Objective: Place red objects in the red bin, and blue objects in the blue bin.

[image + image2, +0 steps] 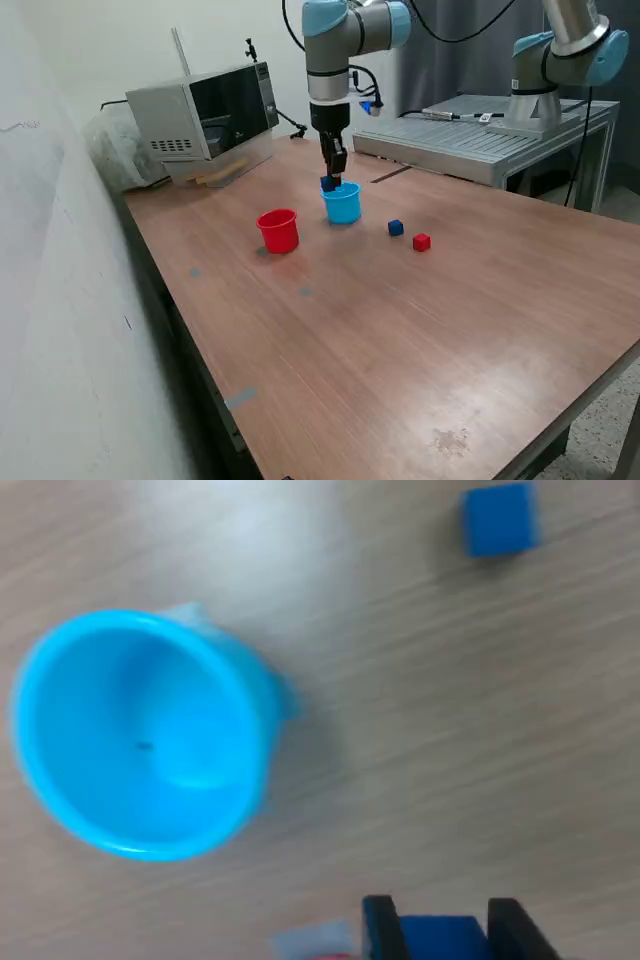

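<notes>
Gripper point(331, 176): fingers closed on 1 blue cube point(438, 940), held well above the table beside the blue cup point(342, 204), on its near side.
Blue cup: empty in the wrist view.
Advice: centre cube over the mouth before release; the rim is close.
Loose: 1 blue cube point(396, 228), 1 red cube point(421, 242).
Red cup point(279, 230): upright.

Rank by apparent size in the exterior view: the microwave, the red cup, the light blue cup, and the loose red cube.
1. Microwave, clearly largest.
2. Red cup and light blue cup: they look about alike, so no ranking between them.
3. Loose red cube, by far the smallest.
</notes>
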`<control>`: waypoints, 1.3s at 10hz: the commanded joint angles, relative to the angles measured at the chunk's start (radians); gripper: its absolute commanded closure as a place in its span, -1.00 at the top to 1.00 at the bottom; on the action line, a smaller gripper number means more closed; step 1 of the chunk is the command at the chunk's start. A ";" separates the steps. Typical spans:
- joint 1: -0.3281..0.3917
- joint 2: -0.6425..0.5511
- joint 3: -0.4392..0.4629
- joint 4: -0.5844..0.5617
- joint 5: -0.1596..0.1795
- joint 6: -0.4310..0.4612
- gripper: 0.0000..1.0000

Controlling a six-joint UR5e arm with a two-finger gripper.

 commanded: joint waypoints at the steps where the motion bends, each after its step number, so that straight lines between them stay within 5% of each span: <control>1: -0.167 -0.044 0.087 0.002 -0.052 -0.040 -1.00; 3: -0.201 -0.104 0.136 0.003 -0.057 -0.067 -1.00; 10: -0.140 -0.156 0.227 0.005 -0.045 -0.060 -1.00; 13: -0.129 -0.162 0.236 0.008 0.024 -0.055 -1.00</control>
